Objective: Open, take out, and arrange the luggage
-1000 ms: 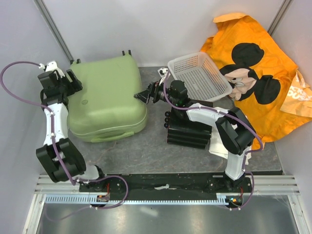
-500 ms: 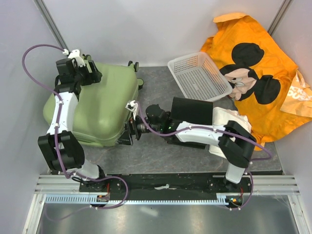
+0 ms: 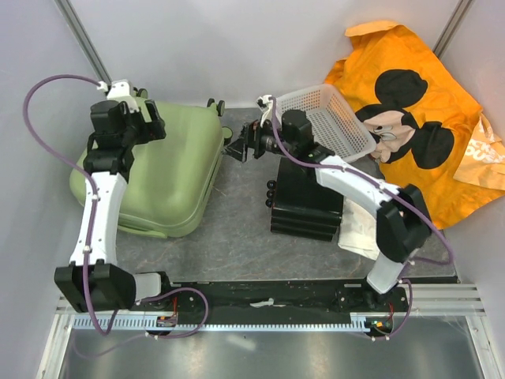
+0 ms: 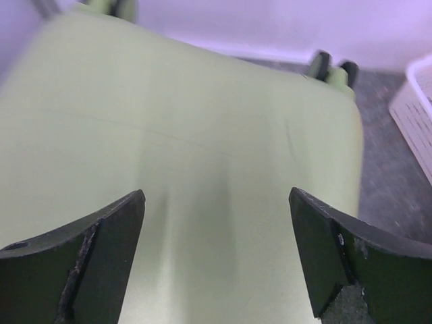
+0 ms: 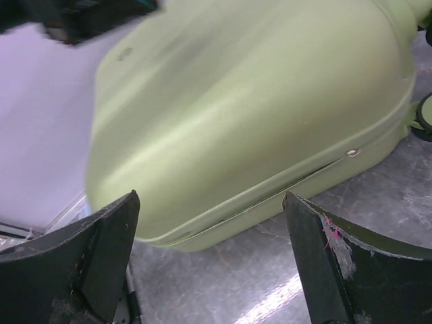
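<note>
The luggage (image 3: 158, 178), a pale green hard-shell suitcase, lies shut at the left of the table with its black wheels (image 3: 215, 105) toward the back. Its shell (image 4: 202, 135) fills the left wrist view. My left gripper (image 3: 150, 122) hovers open over the back left part of the lid, nothing between its fingers (image 4: 101, 256). My right gripper (image 3: 237, 150) is open too, just right of the case and apart from it. It faces the side seam of the luggage (image 5: 256, 101).
A white mesh basket (image 3: 323, 122) stands at the back right, partly over a black box (image 3: 304, 201). An orange Mickey Mouse cloth (image 3: 426, 118) covers the right side, and a white cloth (image 3: 359, 229) lies beside the box. Walls close in on the left and at the back.
The case has shifted left and turned since a second ago. My right gripper has pulled back from the case's near right edge toward the basket. My left gripper has moved up over the lid and opened wider.
</note>
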`<state>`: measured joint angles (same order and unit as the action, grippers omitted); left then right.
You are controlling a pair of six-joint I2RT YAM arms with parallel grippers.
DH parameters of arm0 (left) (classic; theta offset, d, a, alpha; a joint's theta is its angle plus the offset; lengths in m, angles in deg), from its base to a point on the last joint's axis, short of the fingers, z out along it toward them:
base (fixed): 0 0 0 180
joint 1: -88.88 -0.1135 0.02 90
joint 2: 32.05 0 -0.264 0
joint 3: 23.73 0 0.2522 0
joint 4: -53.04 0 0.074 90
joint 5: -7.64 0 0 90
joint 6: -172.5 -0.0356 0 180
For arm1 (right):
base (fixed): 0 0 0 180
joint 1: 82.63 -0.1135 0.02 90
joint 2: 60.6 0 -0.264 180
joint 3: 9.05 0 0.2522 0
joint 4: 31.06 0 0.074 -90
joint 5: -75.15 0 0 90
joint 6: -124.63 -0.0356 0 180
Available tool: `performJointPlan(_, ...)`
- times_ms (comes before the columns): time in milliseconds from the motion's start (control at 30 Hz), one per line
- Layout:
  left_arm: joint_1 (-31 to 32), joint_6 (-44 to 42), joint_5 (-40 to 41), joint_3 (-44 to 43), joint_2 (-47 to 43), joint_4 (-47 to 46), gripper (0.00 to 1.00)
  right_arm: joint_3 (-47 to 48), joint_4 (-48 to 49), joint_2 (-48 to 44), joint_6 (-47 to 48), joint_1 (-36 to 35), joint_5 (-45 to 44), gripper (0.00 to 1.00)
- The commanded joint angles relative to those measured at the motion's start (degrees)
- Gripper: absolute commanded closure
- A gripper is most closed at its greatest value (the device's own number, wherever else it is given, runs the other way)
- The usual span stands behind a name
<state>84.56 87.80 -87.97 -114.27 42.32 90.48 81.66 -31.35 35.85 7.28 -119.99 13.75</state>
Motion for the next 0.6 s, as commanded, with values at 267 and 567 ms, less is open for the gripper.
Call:
performJointPlan(267, -9.99, 5.41, 4.31, 3.64, 0.07, -2.76, 0.04, 7.44, 5.49, 12.9, -6.39, 5.2, 4.1, 0.07)
performJointPlan(567, -18.01, 12.72, -9.53, 10.67, -3.6, -8.56, 0.05, 5.83, 13.23, 15.34, -12.19, 5.46, 1.28, 0.06)
